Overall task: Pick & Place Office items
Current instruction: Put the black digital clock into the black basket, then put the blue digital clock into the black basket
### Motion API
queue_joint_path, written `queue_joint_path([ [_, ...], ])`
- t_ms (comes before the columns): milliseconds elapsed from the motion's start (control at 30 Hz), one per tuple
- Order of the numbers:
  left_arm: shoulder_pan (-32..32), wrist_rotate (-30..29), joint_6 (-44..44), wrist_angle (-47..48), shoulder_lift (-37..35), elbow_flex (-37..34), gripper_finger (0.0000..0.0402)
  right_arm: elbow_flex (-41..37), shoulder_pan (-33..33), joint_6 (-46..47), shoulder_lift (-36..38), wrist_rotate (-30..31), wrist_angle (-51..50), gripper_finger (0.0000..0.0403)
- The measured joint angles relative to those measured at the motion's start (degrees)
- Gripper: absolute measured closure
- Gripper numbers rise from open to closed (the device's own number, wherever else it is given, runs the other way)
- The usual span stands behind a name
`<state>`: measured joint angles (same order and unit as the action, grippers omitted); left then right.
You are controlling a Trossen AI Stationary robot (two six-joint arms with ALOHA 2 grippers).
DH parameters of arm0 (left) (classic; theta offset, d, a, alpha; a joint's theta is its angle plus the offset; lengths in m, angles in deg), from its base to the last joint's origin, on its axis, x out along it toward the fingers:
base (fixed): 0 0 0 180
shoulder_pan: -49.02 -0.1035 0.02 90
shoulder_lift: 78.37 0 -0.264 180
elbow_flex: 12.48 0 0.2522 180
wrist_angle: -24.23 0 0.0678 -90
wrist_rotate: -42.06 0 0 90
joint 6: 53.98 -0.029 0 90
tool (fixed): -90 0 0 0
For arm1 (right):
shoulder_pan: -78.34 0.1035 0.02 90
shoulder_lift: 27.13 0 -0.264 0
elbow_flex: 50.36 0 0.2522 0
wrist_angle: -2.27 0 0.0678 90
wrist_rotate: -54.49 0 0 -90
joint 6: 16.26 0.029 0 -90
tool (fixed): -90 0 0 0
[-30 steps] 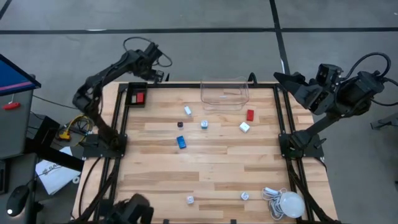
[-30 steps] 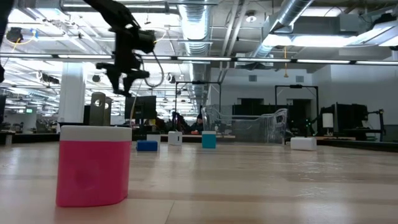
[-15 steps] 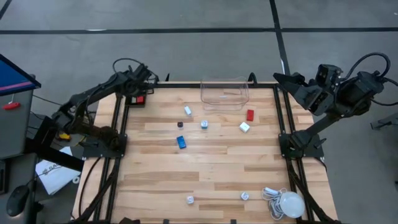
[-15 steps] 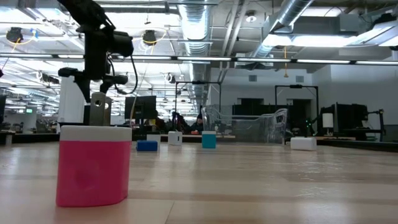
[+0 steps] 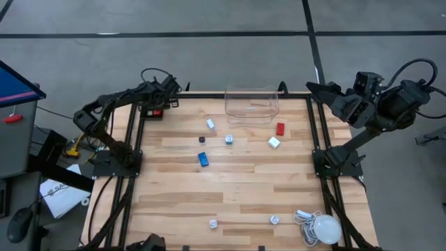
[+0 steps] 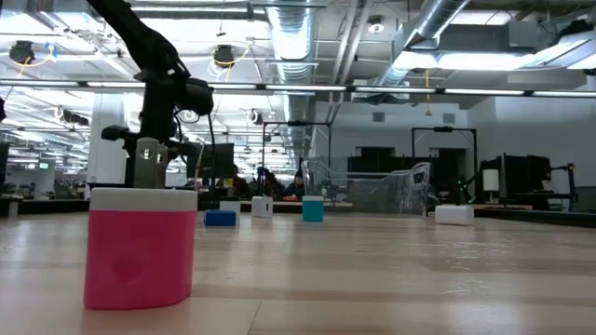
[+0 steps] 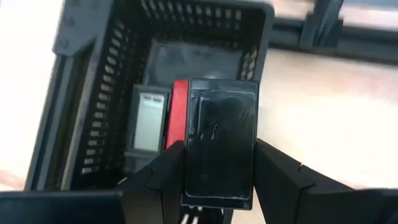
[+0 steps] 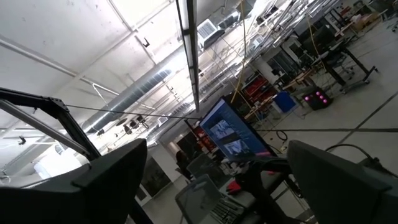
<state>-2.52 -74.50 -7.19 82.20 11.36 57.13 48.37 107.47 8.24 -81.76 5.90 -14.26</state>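
Observation:
My left gripper (image 7: 219,148) is shut on a flat black office item (image 7: 221,124) and hangs over a black mesh basket (image 5: 148,113) at the table's far left corner. A red piece (image 7: 180,112) and a grey piece with a small screen (image 7: 148,124) lie in the basket (image 7: 93,93). The left gripper (image 6: 154,147) shows at the far left in the low view. More office items lie mid-table: a blue one (image 5: 203,160), a red one (image 5: 280,128), white ones (image 5: 274,142). My right gripper (image 8: 211,180) is open, raised off the table's right edge (image 5: 313,87). My left gripper pinches the black item by its two long sides (image 7: 190,168) between its two fingers, which lie along it. The fingers slant down from above. The item is lifted clear and sticks out past the fingertips over the basket.
A clear box (image 5: 251,104) stands at the far edge. A white bulb with coiled cable (image 5: 322,229) lies at the near right corner. Two small items (image 5: 212,224) (image 5: 274,219) sit by the near edge. A pink block (image 6: 140,247) stands close to the low camera.
My left gripper has come down toward the black basket at the far left corner, carrying the black item, and has rolled about its own line. The right arm has kept still.

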Motion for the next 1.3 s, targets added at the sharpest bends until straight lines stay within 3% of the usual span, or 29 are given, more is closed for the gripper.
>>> queue_joint_path([
  [400, -3.2, -1.0, 0.2, 0.4, 0.0, 0.0, 0.0253, 0.0, 0.0, -0.5, 0.3, 0.3, 0.0, 0.0023],
  [667, -3.2, -0.9, 0.8, -0.2, 0.0, 0.0, 0.0148, 0.0, 0.0, -0.7, 0.3, 0.4, -0.1, 0.0023],
  [933, -2.6, 0.6, 0.1, -5.2, -4.0, 0.0, 0.0163, 0.0, 0.0, -0.6, 0.3, 0.4, -0.1, 0.0023],
  [1000, -1.9, 5.4, -6.0, -9.9, -6.4, 0.0, 0.0172, 0.0, 0.0, -0.5, 0.3, 0.4, 0.0, 0.0023],
  [1100, 0.9, 17.4, -18.7, -15.7, -9.3, 0.0, 0.0185, 0.0, 0.0, -0.5, 0.3, 0.5, 0.0, 0.0023],
  [1200, 5.5, 31.6, -30.5, -16.8, -11.8, 0.0, 0.0198, 0.0, 0.0, -0.9, 0.3, 0.5, 0.0, 0.0023],
  [1300, 12.6, 40.9, -40.2, -14.5, -13.8, 0.0, 0.0208, 0.0, 0.0, -1.1, 0.3, 0.6, 0.0, 0.0023],
])
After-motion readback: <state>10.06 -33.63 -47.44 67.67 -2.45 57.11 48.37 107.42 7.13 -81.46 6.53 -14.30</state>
